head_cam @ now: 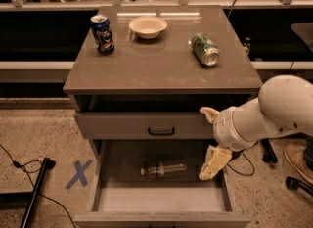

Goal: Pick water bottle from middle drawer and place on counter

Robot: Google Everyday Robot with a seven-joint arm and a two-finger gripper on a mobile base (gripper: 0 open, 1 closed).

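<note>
The water bottle lies on its side on the floor of the open middle drawer, cap to the left. My gripper hangs at the end of the white arm over the drawer's right side, just right of the bottle and apart from it. The counter is the glossy top slab above.
On the counter stand a blue Pepsi can at the back left, a cream bowl at the back middle and a green soda can lying on its side at the right. A drawer front with a black handle sits above the open drawer. A blue X marks the floor at left.
</note>
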